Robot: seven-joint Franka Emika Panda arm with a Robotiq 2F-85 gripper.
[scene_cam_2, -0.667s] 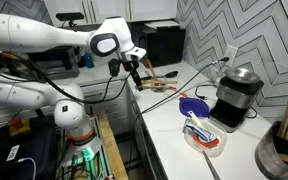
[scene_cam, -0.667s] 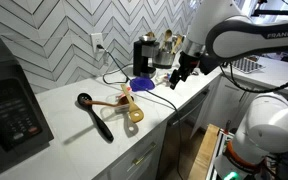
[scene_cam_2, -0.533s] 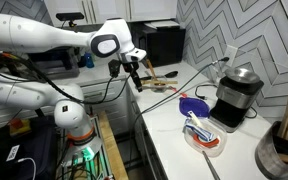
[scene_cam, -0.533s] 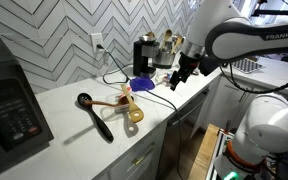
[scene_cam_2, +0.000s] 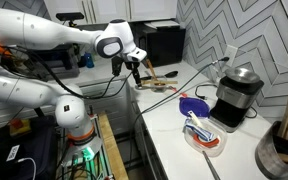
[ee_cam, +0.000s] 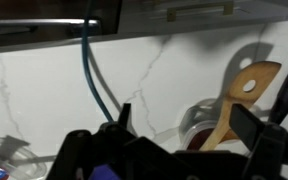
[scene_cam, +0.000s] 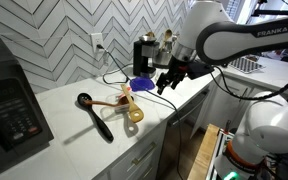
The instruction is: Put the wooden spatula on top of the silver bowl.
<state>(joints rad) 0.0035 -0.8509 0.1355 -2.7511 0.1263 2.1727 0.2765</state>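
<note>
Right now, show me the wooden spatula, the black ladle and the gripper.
Wooden spatula (scene_cam: 135,114): in an exterior view, on its round head.
Black ladle (scene_cam: 99,122): in an exterior view, on its handle.
Gripper (scene_cam: 165,89): in an exterior view, between its fingertips.

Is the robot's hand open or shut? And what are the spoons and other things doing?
hand: open, empty, up above the counter.
wooden spatula: leaning on a small container, not held.
black ladle: lying flat on the counter.
reddish-brown spoon: lying on the counter beside the wooden spatula.
bowl: upright, with things in it, no spatula on top.
</note>
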